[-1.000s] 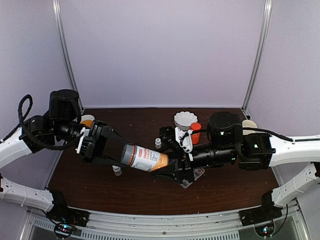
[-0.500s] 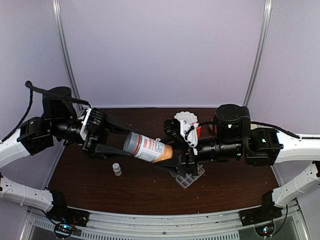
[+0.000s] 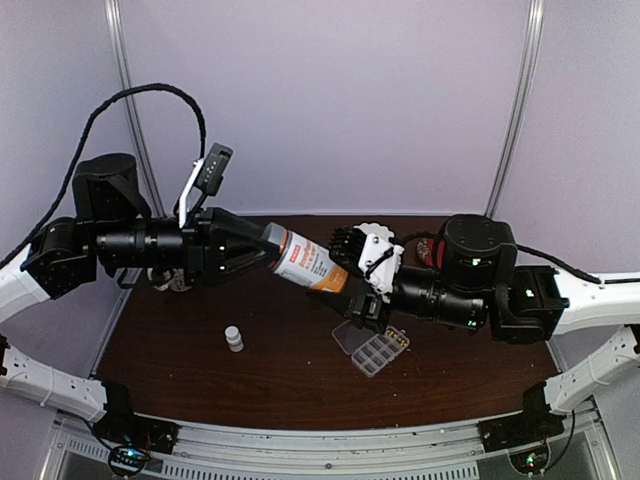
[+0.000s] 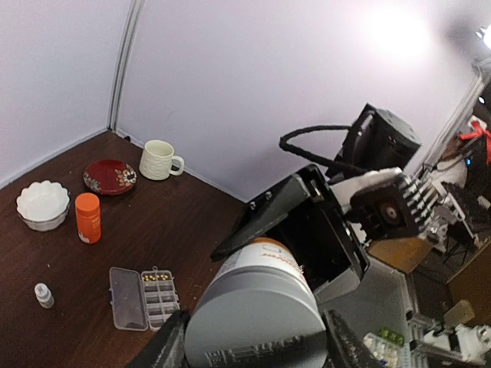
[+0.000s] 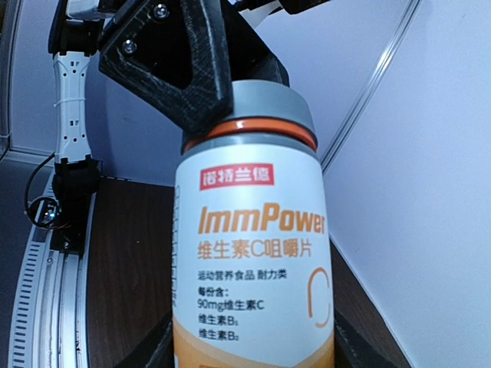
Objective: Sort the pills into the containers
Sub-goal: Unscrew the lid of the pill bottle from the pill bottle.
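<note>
Left gripper [image 3: 262, 243] clamps the labelled bottle [image 3: 305, 264] by its cap (bottle raised off the table); right gripper [image 3: 347, 282] grips its base, pill box [image 3: 378, 352] at five o'clock.

Over one second, the two arms lifted the grey-capped bottle [image 3: 305, 262] a little higher above the table, and it shifted toward the back wall. The left gripper [image 3: 262, 247], clamped on the cap end, rolled over as its arm straightened and rose; its cable [image 3: 150, 92] swung up into a high loop. The right gripper [image 3: 345, 277], gripping the bottle's base, climbed away from the pill box [image 3: 375, 350], which it had covered and which then lay uncovered on the table. The small white bottle [image 3: 234, 338] stood in plain sight.
</note>
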Controlling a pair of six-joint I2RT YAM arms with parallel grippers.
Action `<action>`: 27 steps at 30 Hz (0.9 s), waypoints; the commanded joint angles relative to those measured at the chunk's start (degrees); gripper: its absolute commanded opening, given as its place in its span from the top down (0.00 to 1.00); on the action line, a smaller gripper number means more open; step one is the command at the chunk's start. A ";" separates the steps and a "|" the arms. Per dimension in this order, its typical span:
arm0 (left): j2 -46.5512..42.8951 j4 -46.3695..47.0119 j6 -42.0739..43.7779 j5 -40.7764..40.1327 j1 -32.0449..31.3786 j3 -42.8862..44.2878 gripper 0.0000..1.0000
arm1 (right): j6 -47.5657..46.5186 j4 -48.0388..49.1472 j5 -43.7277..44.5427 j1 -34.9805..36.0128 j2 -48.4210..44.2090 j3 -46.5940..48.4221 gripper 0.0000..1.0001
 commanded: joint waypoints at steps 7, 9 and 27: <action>1.48 1.24 -37.36 1.40 3.04 2.04 0.91 | -6.05 4.37 12.62 1.93 0.23 -3.05 1.00; 1.03 5.86 -38.99 3.71 3.53 0.36 0.81 | -4.90 4.46 12.00 1.93 -0.30 -3.77 1.00; -4.21 7.87 35.26 12.99 5.80 -5.04 0.02 | 13.79 4.80 -12.13 -2.88 -5.96 -9.04 1.00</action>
